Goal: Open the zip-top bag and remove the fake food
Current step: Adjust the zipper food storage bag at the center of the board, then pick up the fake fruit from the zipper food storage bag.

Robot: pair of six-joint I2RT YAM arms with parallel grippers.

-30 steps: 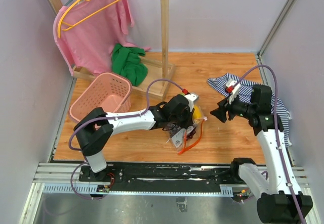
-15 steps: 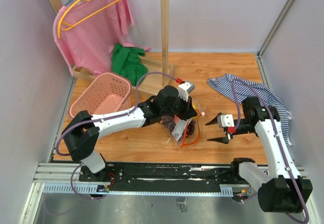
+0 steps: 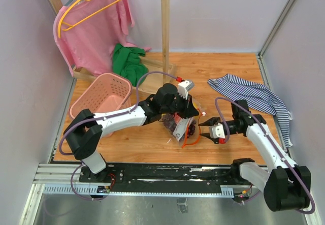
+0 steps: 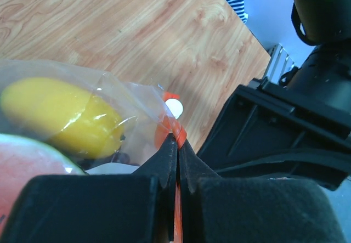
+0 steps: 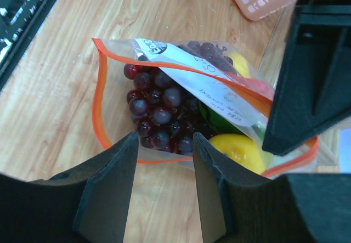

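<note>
The zip-top bag (image 3: 179, 129) lies mid-table, its mouth facing right. My left gripper (image 3: 190, 112) is shut on the bag's red-orange zip strip (image 4: 178, 137), holding one lip up. My right gripper (image 3: 202, 131) is open just right of the mouth, fingers pointing into it and apart from the plastic. In the right wrist view the open mouth of the zip-top bag (image 5: 164, 78) shows fake food inside: a dark grape bunch (image 5: 159, 114), a yellow fruit (image 5: 238, 150) and a green piece (image 5: 216, 123). My right gripper (image 5: 164, 144) has nothing between its jaws. The yellow fruit (image 4: 60, 117) also shows through the plastic.
A pink basket (image 3: 101, 95) stands left of the bag. A wooden rack (image 3: 165, 37) with a pink garment (image 3: 94, 22) and a green cloth (image 3: 129, 62) fills the back left. A striped cloth (image 3: 251, 90) lies at the right.
My right gripper has swung down and left from near the striped cloth to the bag's mouth, its jaws narrowing somewhat. My left gripper has kept its hold on the zip strip.
</note>
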